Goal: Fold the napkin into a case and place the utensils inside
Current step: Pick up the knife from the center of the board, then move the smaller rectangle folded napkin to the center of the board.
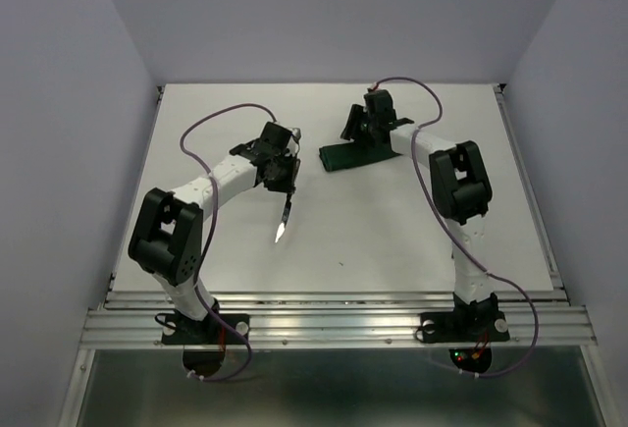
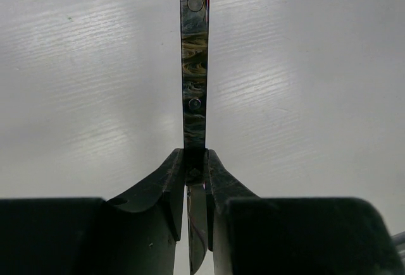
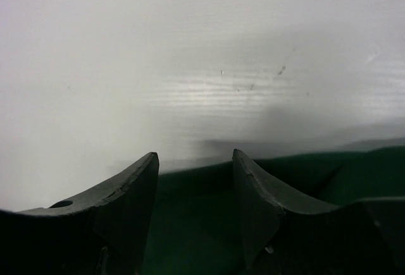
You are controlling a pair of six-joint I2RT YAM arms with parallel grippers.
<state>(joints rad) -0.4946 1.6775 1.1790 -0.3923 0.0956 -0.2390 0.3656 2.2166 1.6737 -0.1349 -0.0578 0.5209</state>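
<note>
The left claw (image 2: 195,158) is clamped on a utensil (image 2: 194,54) at its neck, marbled handle leading and blade trailing, probably so the handle enters first; it looks like the knife, though little blade shows. The right claw (image 3: 196,158) stands parted, holding nothing, over the edge of the green case (image 1: 343,159) far across the bench (image 1: 392,240), seemingly ready to lift its mouth

The right gripper (image 3: 196,155) hung low over the napkin (image 3: 190,231), its two dark fingers (image 3: 126,193) standing apart with nothing between them. The dark green cloth lay under the fingers and ran along the bottom to the right edge of the view. Beyond its far edge stretched the white table (image 3: 190,66), faintly grained, with a few dark specks and a soft shadow.
</note>
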